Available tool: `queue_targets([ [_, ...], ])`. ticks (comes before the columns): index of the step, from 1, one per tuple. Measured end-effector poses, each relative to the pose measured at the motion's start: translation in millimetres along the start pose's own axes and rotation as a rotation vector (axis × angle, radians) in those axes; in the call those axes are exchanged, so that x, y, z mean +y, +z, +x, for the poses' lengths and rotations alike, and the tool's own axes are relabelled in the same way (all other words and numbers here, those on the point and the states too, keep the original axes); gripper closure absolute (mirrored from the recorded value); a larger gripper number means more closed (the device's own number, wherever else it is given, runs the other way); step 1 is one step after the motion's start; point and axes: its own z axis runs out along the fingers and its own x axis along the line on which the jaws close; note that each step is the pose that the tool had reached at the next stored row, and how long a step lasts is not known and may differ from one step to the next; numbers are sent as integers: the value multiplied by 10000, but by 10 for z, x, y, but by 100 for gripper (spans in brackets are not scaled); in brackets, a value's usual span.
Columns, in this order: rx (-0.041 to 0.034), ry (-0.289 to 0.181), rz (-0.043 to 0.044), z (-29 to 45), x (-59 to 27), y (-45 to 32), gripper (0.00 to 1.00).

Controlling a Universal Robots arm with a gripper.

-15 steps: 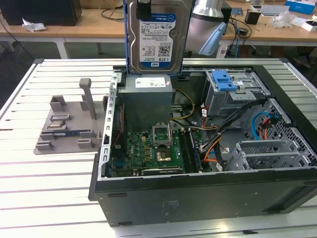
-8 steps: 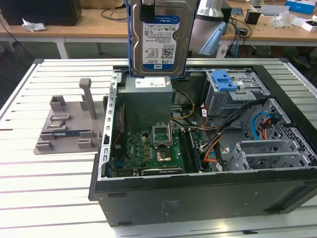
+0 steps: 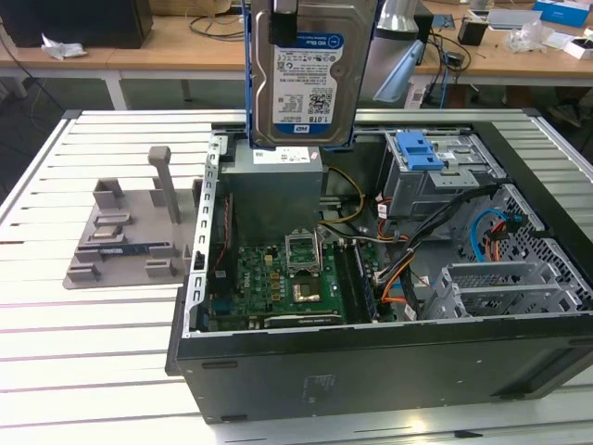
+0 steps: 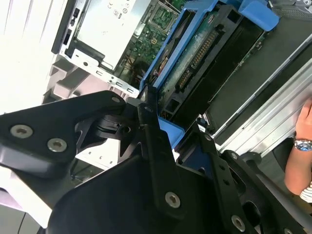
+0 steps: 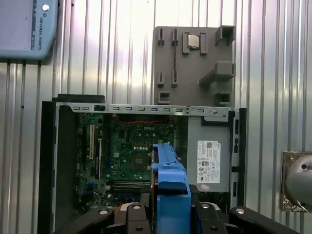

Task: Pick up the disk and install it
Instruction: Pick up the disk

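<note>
The disk (image 3: 301, 79) hangs upright in the air above the open computer case (image 3: 371, 357), over its back end by the power supply. It is silver with a white and blue label and blue side rails. In both wrist views my gripper (image 4: 173, 131) (image 5: 170, 207) is shut on the disk (image 4: 195, 63) (image 5: 170, 180), with a black finger on each of its flat faces. The disk's connector edge points up, away from the case.
Inside the case lie the green motherboard (image 3: 278, 278), the grey power supply (image 3: 276, 185) and a grey drive cage with a blue latch (image 3: 419, 150). A grey fixture plate (image 3: 130, 232) lies at the exterior view's left of the case. A person's hand (image 4: 300, 146) is nearby.
</note>
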Motion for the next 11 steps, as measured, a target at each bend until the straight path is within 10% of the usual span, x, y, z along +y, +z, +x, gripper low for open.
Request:
queue_targets([
  [11,-1,2,-16,229,-87,16,63],
])
